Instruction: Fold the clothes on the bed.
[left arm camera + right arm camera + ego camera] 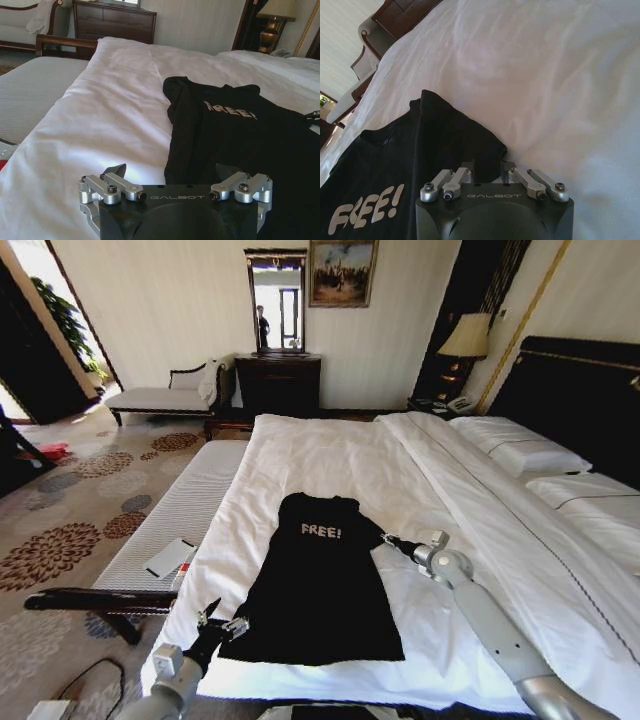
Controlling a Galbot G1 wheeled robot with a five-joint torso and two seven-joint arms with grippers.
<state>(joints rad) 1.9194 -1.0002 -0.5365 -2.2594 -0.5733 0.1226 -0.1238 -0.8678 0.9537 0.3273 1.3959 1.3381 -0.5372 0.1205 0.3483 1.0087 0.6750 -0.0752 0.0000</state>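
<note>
The clothes [320, 585], a black top with white "FREE!" lettering, lie flat on the bed [330, 455], neckline toward the dresser. My left gripper [225, 621] hovers at the hem's left corner near the foot of the bed. In the left wrist view this gripper [170, 172] is open wide, with the top [240, 135] just ahead of it. My right gripper [384, 538] sits at the end of the top's right sleeve. In the right wrist view the right gripper [488, 167] has its fingers a little apart, with the edge of the black fabric [430, 150] between them.
A narrow white padded bench [185, 505] runs along the bed's left side with a white card [170, 557] on it. Pillows [530, 455] and the dark headboard [575, 390] stand at the right. A dresser [278, 380] and a lamp [465, 337] are beyond.
</note>
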